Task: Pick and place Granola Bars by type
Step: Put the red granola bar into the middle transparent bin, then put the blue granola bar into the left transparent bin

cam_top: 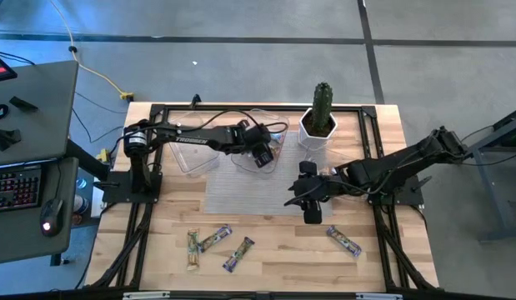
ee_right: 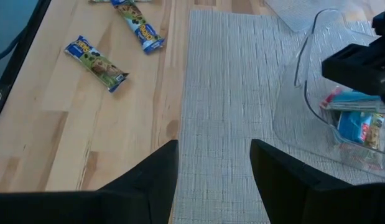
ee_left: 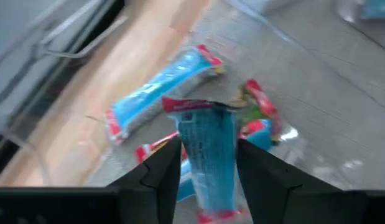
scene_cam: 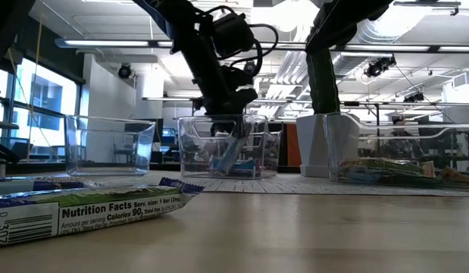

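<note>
Four granola bars [cam_top: 214, 242] lie loose on the bare wood in the lower part of the high view, three grouped at lower left and one [cam_top: 343, 242] apart at lower right, while more light blue ones already sit in the middle clear tray [scene_cam: 223, 145] near the top centre of the table. The left gripper [ee_left: 208, 163] hangs inside that tray with a light blue bar [ee_left: 208, 155] standing upright between its fingers; the jaws stand slightly apart on either side of the wrapper and whether they pinch it cannot be told, so this reads as the moment of release. To finish well, the jaws should spread fully before the arm lifts, and the lift should go straight up so the wrapper does not drag out over the tray wall or snag a fingertip. The bar will likely tip onto the blue ones beneath it, which suits sorting by type. The right gripper [ee_right: 214, 180] waits at centre right of the high view over the grey mat [ee_right: 229, 93], its fingers apart and holding nothing, beside the potted cactus [cam_top: 322, 112].
</note>
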Robot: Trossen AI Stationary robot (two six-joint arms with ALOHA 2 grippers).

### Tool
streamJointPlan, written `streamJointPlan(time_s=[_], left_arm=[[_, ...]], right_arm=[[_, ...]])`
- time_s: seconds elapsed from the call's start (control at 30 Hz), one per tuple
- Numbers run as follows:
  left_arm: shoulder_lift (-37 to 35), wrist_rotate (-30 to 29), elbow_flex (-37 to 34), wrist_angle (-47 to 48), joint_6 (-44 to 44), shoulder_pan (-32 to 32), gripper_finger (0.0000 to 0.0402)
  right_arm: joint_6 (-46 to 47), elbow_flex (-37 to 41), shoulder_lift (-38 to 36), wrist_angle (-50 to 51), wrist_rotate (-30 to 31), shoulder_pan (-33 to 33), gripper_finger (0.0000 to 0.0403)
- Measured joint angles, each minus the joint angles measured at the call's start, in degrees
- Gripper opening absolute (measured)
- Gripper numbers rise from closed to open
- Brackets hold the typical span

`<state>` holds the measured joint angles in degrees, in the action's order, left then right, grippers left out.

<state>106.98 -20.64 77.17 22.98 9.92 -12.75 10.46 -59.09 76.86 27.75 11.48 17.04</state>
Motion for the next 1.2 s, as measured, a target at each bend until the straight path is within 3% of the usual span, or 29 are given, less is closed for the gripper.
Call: streamJointPlan(time_s=[0.13,0.33,0.43,0.67,0.83,0.97,1.07,1.2], left_arm=[[0.00,-2.01,0.00,-0.11,2.22,-0.02,0.0160],[-0.43,2.52,2.40,3.78,2.59,0.16,0.0163],[-1.68,3.83,7.85,12.63,4.91,1.24,0.0163],[-2.99,5.22,27.68,43.67,13.15,6.78,0.0163],[-3.10,11.18,36.16,58.70,23.21,14.33,0.0163],[-3.08,7.12,36.39,67.42,34.61,23.76,0.0163],[-3.00,2.91,32.95,65.36,40.50,31.51,0.0163],[-2.11,2.01,28.00,60.82,44.31,40.75,0.0163]], right_arm=[[0.09,0.00,0.00,0.21,-0.06,0.00,0.0184],[0.07,0.00,0.00,0.83,-2.56,0.25,0.0184],[-0.09,0.00,0.00,1.03,-3.09,0.76,0.0184],[-0.37,-0.02,0.00,1.27,-3.06,1.07,0.0184],[-0.39,-0.02,0.00,0.93,-2.14,0.49,0.0184],[-0.44,-0.02,0.00,-1.08,1.00,-0.27,0.0184],[-0.43,-0.04,0.00,-2.38,2.52,-0.91,0.0184],[-0.44,-0.04,0.00,-2.34,2.54,-1.69,0.0184]])
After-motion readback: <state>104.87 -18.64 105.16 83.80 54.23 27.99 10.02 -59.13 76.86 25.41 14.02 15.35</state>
